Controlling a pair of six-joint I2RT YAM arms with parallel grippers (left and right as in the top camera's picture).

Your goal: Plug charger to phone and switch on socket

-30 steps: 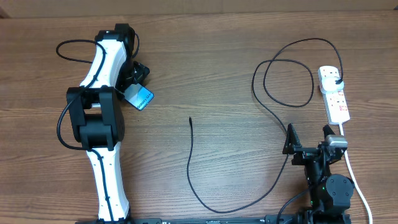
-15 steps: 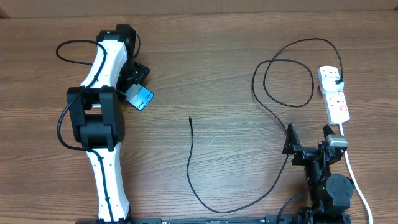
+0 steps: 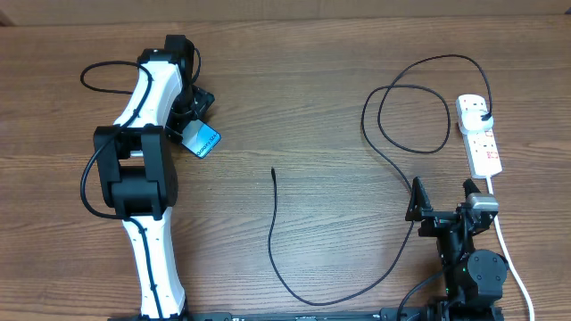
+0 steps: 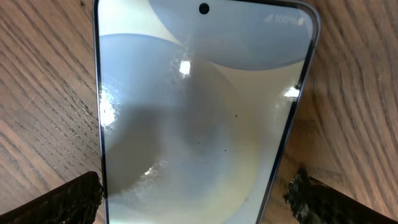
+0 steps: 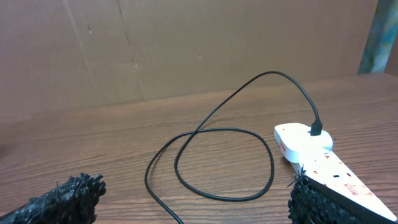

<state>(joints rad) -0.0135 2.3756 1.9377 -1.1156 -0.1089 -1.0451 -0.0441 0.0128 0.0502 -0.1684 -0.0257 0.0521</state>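
Overhead: phone [image 3: 202, 142] is top left on the surface [image 3: 312, 80], under the left tool [image 4: 196, 194]. Left wrist view shows its fingers [image 4: 62, 202] spread either side of the phone's long edges, nothing clamped. Right tool [image 5: 193, 193] is also released and empty, near the power strip [image 3: 483, 143]. Charger [image 3: 273, 209] tip lies mid-surface, well apart from the phone.

Risks:
- Slim glossy edges, so a squeeze may skid or tip the phone.
- Cable runs just beside the right tool, so dragging could snag it or yank the plug.
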